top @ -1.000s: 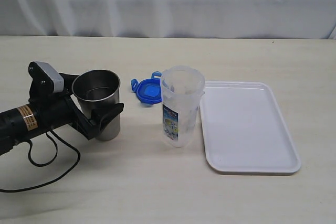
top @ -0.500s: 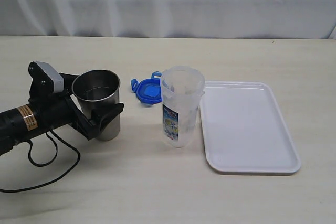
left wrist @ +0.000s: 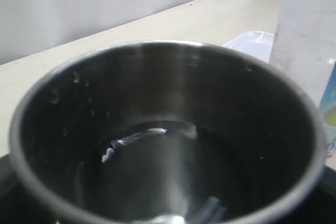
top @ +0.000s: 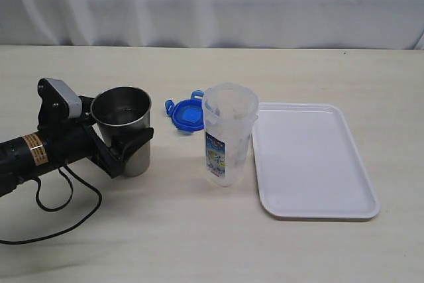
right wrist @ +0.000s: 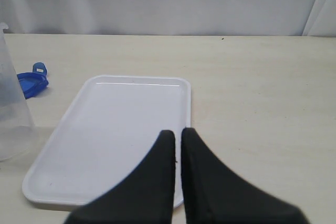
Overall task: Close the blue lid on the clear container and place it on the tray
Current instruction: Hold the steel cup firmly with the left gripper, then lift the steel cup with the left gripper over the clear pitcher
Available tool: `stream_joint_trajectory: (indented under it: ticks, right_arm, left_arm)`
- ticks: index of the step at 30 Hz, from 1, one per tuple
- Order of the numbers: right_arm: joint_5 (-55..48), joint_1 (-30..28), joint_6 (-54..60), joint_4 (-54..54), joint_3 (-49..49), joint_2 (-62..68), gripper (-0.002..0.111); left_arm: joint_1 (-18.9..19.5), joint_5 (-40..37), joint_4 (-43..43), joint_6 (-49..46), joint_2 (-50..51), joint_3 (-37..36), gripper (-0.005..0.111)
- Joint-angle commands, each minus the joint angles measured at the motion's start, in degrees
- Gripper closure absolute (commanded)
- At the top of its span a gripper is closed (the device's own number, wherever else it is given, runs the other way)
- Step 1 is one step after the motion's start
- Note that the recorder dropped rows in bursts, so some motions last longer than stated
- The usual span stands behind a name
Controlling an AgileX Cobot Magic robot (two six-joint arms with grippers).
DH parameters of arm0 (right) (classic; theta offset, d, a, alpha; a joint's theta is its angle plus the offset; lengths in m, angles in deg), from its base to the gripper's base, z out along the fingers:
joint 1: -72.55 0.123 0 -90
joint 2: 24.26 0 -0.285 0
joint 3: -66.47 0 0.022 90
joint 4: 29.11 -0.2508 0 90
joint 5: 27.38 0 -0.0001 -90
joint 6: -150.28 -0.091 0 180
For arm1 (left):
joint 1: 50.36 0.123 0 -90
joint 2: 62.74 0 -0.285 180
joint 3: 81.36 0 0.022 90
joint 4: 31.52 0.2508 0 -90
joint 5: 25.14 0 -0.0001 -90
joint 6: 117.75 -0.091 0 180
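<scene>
Exterior view: left claw [top: 126, 138] straddles the steel cup [top: 118, 112] on the table [top: 199, 230], with one finger [top: 138, 142] against the cup's wall.
Left claw state: jaws wide around the cup; clamped or merely touching, cannot tell.
Right claw state: right claw [right wrist: 177, 136] has its fingers pressed together, holding nothing, over the tray [right wrist: 105, 129] edge.
Lid: lid [top: 187, 114] lies on the table beyond the cup from the left claw, apart from the container.
Container: container [top: 228, 134] stands upright and uncovered, past the cup, just beside the tray.
</scene>
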Motion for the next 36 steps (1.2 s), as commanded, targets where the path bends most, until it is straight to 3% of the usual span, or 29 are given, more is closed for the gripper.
stream_joint_trajectory:
  ticks: [1, 5, 16, 25, 32, 36]
  right_arm:
    - [0.0, -0.3, 0.4, -0.1, 0.1, -0.4, 0.104]
    - [0.0, -0.3, 0.4, -0.1, 0.1, -0.4, 0.104]
    - [0.0, -0.3, 0.4, -0.1, 0.1, -0.4, 0.104]
    - [0.0, -0.3, 0.4, -0.1, 0.1, -0.4, 0.104]
    - [0.0, -0.3, 0.4, -0.1, 0.1, -0.4, 0.104]
    - [0.0, -0.3, 0.4, -0.1, 0.1, -0.4, 0.104]
  left_arm:
    - [-0.2, 0.5, -0.1, 0.1, 0.1, 0.4, 0.07]
    - [-0.2, 0.5, 2.9, -0.1, 0.1, 0.4, 0.107]
    - [-0.5, 0.5, 3.4, 1.9, -0.7, 0.4, 0.107]
    - [-4.1, 0.5, -1.7, 3.0, -5.8, 0.9, 0.107]
    - [-6.3, 0.5, -2.4, 7.5, -6.7, 7.9, 0.107]
    - [-6.5, -3.2, -2.3, 8.2, -6.7, 12.5, 0.107]
